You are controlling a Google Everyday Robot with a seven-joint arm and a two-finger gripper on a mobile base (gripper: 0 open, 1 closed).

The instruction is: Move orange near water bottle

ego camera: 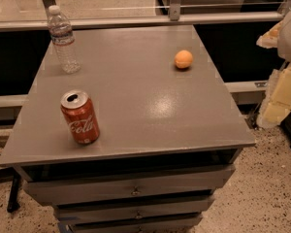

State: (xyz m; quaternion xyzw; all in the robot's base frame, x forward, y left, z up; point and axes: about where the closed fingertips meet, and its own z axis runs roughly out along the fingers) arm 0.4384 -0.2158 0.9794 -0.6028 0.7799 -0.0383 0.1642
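The orange (183, 59) is a small round fruit sitting on the grey cabinet top (136, 106), toward its back right. The water bottle (63, 39) is clear, with a white cap and a white-blue label, and stands upright at the back left corner. The two are far apart, across the width of the top. My gripper (277, 101) hangs at the right edge of the view, off the cabinet's right side, higher than and to the right of the orange, touching neither thing. It is partly cut off by the frame.
A red Coca-Cola can (80, 117) stands upright, opened, at the front left. The cabinet has drawers (131, 191) below its front edge. A glass railing (136, 18) runs behind the cabinet. Speckled floor (266, 193) lies to the right.
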